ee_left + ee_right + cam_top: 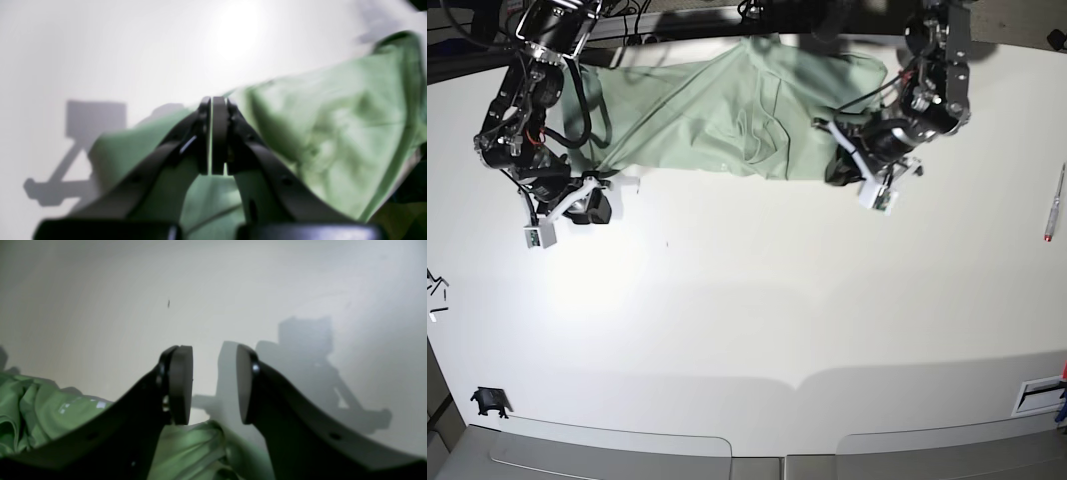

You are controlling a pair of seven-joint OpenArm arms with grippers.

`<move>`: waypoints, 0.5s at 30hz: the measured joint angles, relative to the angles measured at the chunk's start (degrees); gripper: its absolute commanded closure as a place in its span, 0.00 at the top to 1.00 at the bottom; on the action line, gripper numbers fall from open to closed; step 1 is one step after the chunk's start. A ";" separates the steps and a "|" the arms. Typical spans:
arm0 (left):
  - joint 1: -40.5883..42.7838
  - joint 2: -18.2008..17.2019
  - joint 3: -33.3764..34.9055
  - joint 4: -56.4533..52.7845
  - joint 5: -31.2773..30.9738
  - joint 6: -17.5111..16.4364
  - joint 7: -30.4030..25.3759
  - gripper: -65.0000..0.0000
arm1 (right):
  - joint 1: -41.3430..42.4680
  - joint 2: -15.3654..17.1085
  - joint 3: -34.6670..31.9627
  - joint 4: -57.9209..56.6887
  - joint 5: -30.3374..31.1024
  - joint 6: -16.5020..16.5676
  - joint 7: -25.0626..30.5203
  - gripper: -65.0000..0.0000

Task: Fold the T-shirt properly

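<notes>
A broad white table [757,300] carried everything, its surface plain and matte, with a bright glare patch toward nine o'clock. The pale green T-shirt [727,115] lay rumpled along the twelve o'clock edge, spread sideways from about eleven to one o'clock, creased in the middle and bunched at both ends. A pen [1054,205] with a red tip lay at three o'clock, well apart from the shirt, running nearly straight toward twelve. A tiny dark speck [666,243] sat on the bare surface below the shirt, toward ten o'clock. Shadows of the arms fell on the white top beside the cloth.
</notes>
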 measured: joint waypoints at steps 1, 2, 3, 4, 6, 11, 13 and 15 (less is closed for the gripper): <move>1.03 -0.50 0.04 0.00 0.00 0.00 -0.44 0.00 | 0.00 0.00 0.00 0.02 0.02 0.00 0.02 0.32; 2.27 -0.57 0.11 0.00 -0.20 -0.02 -1.29 0.00 | -0.02 0.00 0.00 0.02 0.02 0.00 0.02 0.32; 3.76 -0.44 0.13 0.00 -0.37 -0.02 -2.43 0.00 | -0.02 0.00 0.00 0.00 -0.04 -0.02 0.00 0.32; 5.29 -0.39 0.46 0.00 -0.42 0.00 -3.65 0.00 | -0.02 0.00 -0.02 0.00 -0.07 -0.02 -0.02 0.32; 7.21 -0.24 2.05 -0.02 -0.33 -0.02 -6.01 0.00 | -0.02 0.00 0.00 0.00 0.20 0.00 0.09 0.32; 5.01 0.61 9.22 -2.97 2.01 0.31 -8.15 0.00 | 0.00 -0.02 0.00 0.00 1.11 0.02 0.20 0.32; 3.61 2.27 11.87 -5.07 4.46 2.40 -8.39 0.00 | 0.00 -0.15 -0.02 0.00 1.90 0.02 0.20 0.32; 1.31 3.78 14.43 -6.95 4.55 2.71 -9.11 0.00 | 0.00 -0.13 0.00 0.00 1.77 0.02 0.15 0.32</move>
